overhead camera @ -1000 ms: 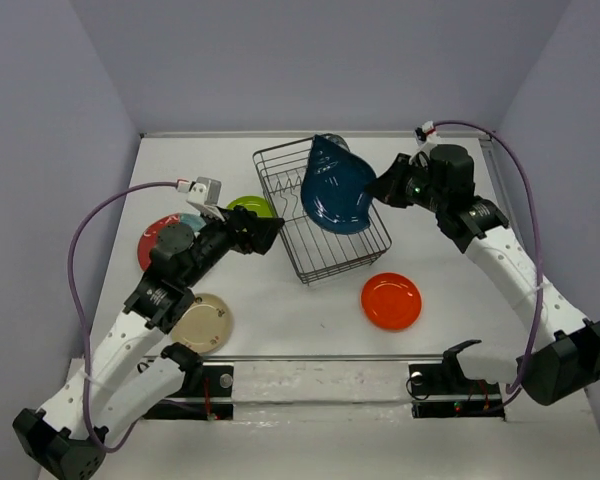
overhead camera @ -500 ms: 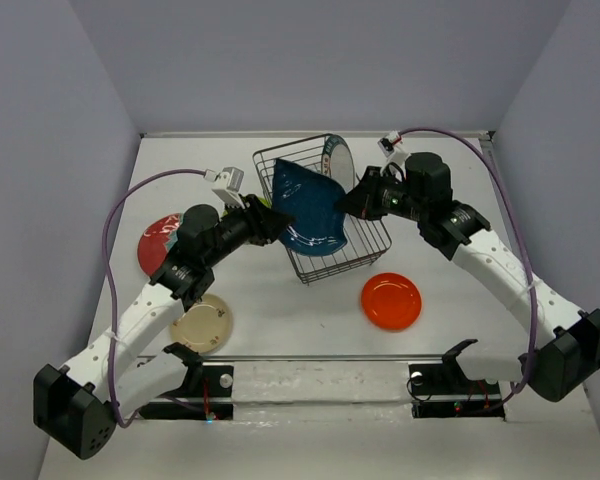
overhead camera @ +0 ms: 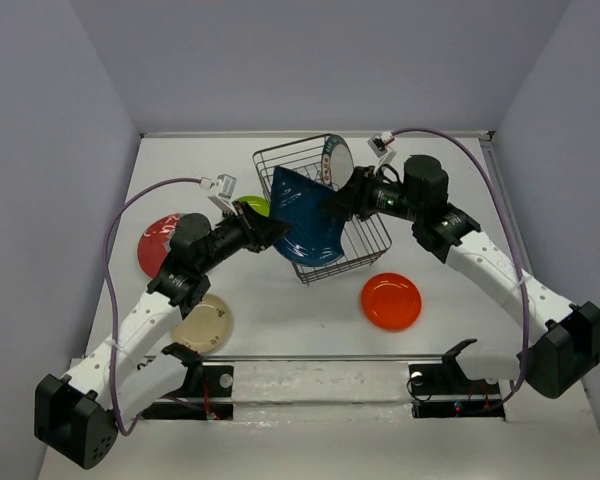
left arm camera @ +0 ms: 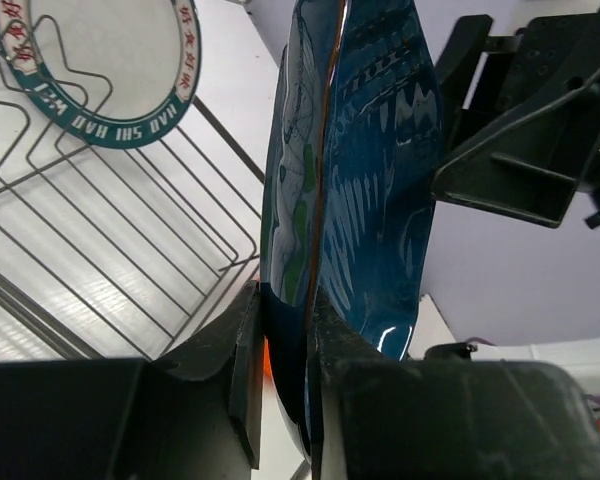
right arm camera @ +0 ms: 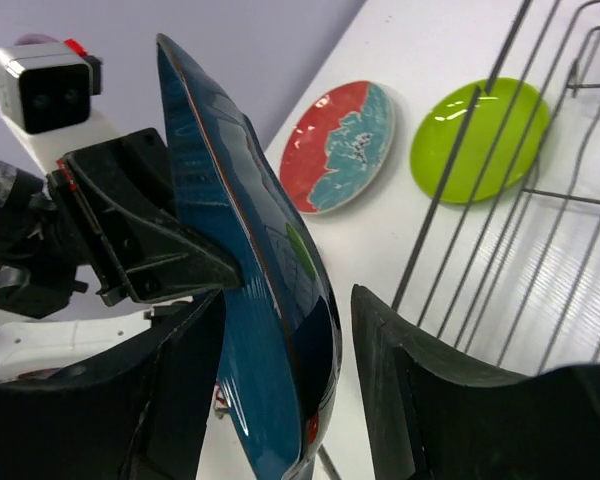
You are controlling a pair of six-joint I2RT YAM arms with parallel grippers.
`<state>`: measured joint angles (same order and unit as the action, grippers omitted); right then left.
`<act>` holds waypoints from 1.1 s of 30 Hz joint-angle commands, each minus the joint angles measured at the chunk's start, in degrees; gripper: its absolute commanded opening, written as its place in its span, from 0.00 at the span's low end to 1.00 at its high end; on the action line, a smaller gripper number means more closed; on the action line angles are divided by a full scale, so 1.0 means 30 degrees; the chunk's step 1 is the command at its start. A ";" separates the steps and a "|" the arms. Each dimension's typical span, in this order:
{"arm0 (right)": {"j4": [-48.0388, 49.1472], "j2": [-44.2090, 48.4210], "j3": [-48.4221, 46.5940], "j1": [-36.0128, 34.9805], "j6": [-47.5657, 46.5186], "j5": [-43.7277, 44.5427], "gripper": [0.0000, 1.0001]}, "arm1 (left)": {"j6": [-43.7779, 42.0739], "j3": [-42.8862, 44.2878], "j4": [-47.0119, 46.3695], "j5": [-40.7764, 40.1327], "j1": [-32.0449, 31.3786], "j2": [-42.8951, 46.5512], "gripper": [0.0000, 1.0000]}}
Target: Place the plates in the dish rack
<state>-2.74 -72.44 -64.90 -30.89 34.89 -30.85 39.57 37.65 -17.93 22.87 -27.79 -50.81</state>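
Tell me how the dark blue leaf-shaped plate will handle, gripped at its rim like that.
The dark blue plate looks rigid: it stands on edge without sagging. Its glaze shows sharp reflections, so it is probably slippery in the left gripper, which pinches only the rim. Likely ceramic, so a knock on the dish rack wires could chip it.

The leaf-shaped plate [overhead camera: 308,222] stands over the dish rack [overhead camera: 376,236], round plate [overhead camera: 337,157] behind

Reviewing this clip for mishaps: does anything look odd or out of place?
One thing: the dark blue plate is held on edge at the dish rack with both arms at it. The left gripper pinches its rim, while the right gripper straddles it with a gap beside one finger. Nothing looks spilled or broken.
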 commanded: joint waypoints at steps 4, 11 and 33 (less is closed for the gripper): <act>0.4518 -0.0665 0.0688 -0.0481 0.1699 -0.2431 0.59 | 0.2336 -0.0010 -0.5651 0.2337 0.0766 0.1173 0.05; 0.4664 -0.0930 0.0629 -0.1098 0.1874 -0.1848 0.35 | 0.3302 -0.0742 -0.6678 0.2190 0.1528 0.1321 0.07; -0.6058 -0.7805 -1.0875 -0.1626 -0.3777 1.7601 0.07 | -0.8326 0.1309 0.5656 -0.9613 -0.0226 0.6388 0.99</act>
<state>-21.19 -91.09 -88.03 -34.61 28.38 5.56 21.23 43.42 -3.01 2.02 -25.82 -33.52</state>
